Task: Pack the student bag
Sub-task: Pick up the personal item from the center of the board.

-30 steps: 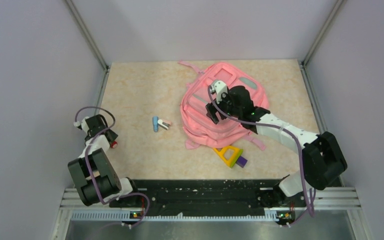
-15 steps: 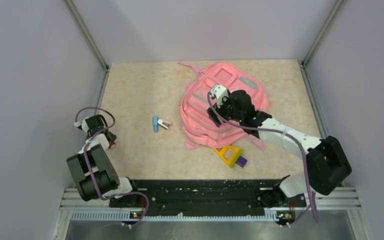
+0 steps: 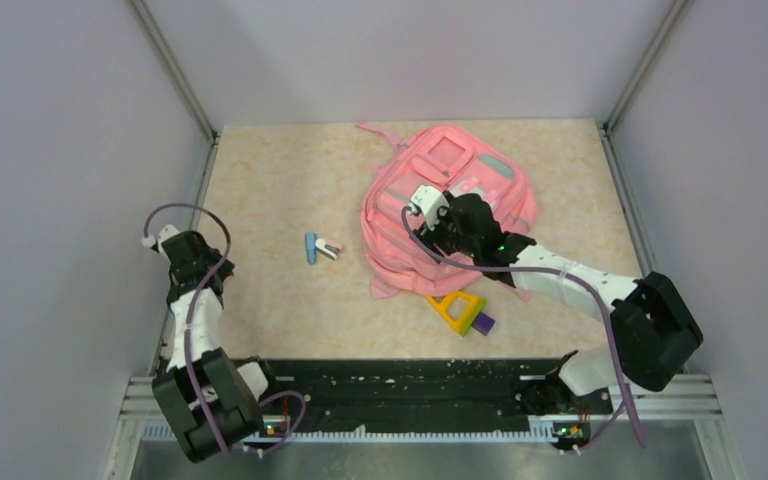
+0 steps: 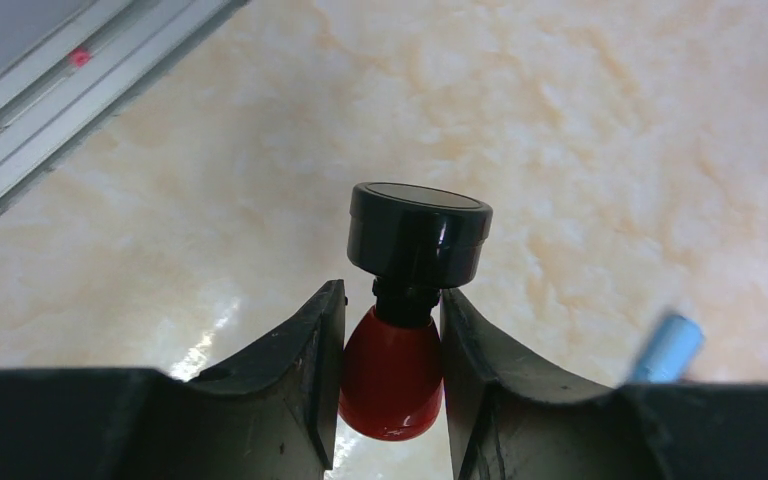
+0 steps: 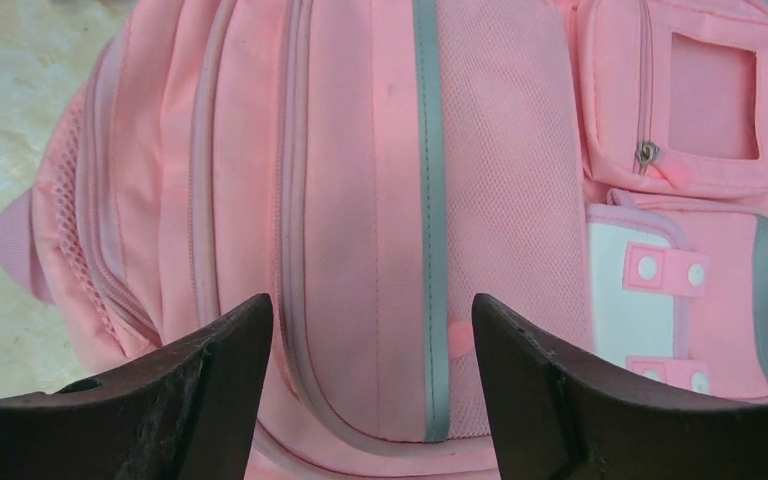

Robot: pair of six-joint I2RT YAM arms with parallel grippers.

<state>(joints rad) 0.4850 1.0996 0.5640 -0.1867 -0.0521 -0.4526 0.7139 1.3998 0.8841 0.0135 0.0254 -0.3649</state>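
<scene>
The pink student bag (image 3: 448,205) lies flat at the middle right of the table, its mint-trimmed pockets facing up. My right gripper (image 3: 434,236) hovers over it, open and empty. In the right wrist view the gripper (image 5: 370,302) sits above the bag's (image 5: 360,150) zipped front panel, not touching it. My left gripper (image 3: 205,278) is at the table's left edge. In the left wrist view it (image 4: 392,295) is shut on a red stamp-like piece (image 4: 390,375) with a black round cap (image 4: 418,225).
A small blue and white item (image 3: 320,248) lies left of the bag; its blue end shows in the left wrist view (image 4: 667,347). A yellow triangle (image 3: 455,308) with a purple piece (image 3: 484,322) lies at the bag's near edge. A metal rail (image 3: 200,190) borders the table's left side.
My right gripper has moved only slightly nearer over the bag. My left arm has swung its elbow back toward the base, the gripper still holding the red piece near the left edge.
</scene>
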